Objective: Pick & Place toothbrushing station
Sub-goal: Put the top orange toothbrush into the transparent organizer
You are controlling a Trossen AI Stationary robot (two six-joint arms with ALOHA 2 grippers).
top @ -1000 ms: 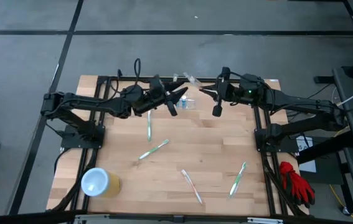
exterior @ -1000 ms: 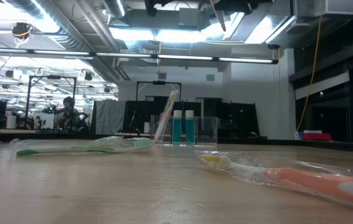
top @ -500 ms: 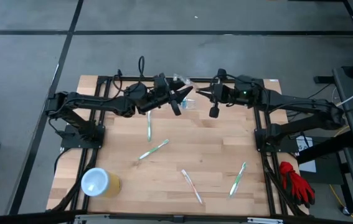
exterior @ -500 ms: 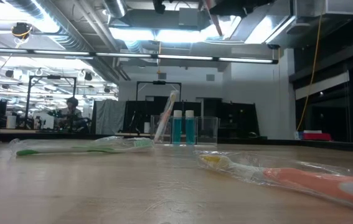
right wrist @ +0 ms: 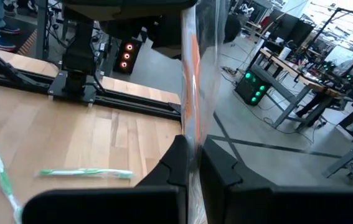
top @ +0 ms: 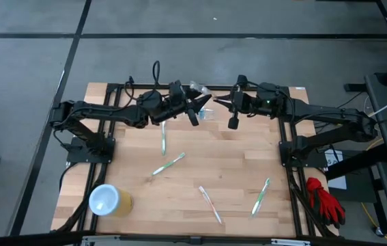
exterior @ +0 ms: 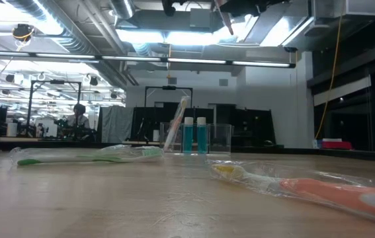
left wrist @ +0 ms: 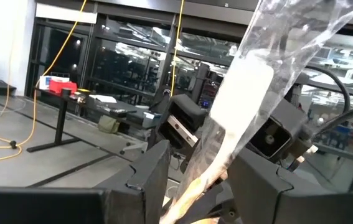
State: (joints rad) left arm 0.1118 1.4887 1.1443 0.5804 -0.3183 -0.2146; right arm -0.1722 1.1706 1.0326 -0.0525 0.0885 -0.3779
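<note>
Sitting just below and between your two grippers, the toothbrushing station (exterior: 197, 137) holds two blue tubes (exterior: 188, 135) and a leaning toothbrush (exterior: 176, 125), so beware: right gripper (top: 226, 113), alone clamped on seemingly one wrapped toothbrush (left wrist: 241, 81) between the left gripper's part-open jaws, could drop it and topple the holder.

From above, the clear holder (top: 205, 114) is showing only as a faint patch between the two arms, too small to make out its compartments. The wrapped toothbrush (left wrist: 241, 93) between the left tool's jaws is running off the left wrist picture's upper edge, and the one (right wrist: 192, 74) in the right tool (right wrist: 192, 168) is being cut off likewise. In the low view both arms are lying mostly beyond the upper edge, and the orange toothbrush (exterior: 326, 192) is running out of frame.
</note>
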